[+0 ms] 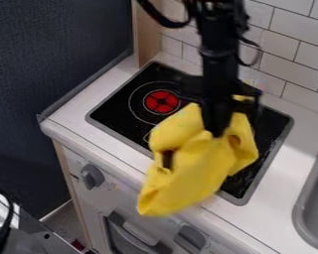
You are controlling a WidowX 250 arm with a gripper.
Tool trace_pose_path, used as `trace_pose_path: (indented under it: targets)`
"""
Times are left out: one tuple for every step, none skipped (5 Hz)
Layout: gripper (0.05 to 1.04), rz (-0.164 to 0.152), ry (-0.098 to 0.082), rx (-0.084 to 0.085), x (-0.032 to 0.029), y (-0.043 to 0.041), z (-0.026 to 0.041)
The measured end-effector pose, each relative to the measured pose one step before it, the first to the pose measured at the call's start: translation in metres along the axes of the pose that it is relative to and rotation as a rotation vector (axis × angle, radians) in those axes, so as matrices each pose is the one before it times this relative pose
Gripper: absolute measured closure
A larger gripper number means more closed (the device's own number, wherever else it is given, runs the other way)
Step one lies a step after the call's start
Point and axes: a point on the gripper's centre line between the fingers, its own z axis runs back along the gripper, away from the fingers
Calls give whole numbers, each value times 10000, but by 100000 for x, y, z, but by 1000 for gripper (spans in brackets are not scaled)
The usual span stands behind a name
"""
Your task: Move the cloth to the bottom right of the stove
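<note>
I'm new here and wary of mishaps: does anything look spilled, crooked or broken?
I see nothing spilled or broken. The one oddity is the yellow cloth, crumpled and hanging from the tool above the front edge of the stove, an unusual place for cloth.

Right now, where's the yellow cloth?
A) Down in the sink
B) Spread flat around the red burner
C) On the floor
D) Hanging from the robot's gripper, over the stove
D, because the yellow cloth droops from the gripper above the stove, past its front edge.
</note>
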Motion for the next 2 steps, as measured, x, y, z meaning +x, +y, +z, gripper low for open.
trace_pose_path:
  targets:
    - [1028, -420, -222, -56, 372, -2808, -248]
    - [1028, -153, 148, 75, 549, -2065, -1184]
